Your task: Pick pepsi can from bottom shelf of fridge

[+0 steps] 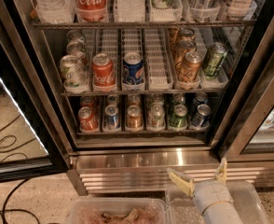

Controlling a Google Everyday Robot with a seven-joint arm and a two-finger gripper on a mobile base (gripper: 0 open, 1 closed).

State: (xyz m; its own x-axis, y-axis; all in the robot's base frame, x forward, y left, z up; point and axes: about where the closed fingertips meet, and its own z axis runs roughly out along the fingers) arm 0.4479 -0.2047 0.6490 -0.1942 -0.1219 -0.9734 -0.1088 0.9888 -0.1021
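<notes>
The fridge (141,160) stands with its door open, showing wire racks above a ribbed steel base. Its bottom shelf (141,130) holds a row of cans in white lanes. The pepsi can (201,116), dark navy with a silver top, stands in the rightmost lane beside a green can (178,116). My gripper (201,176) is low in front of the steel base, below the pepsi can and well short of the shelf. It is open, with nothing between its yellowish fingers (181,181).
A lighter blue can (112,116), a red can (87,118) and an orange can (134,117) share the bottom shelf. The middle rack carries a brighter blue can (133,69). The black door frame (242,111) stands at left. Clear plastic tubs (116,212) sit below.
</notes>
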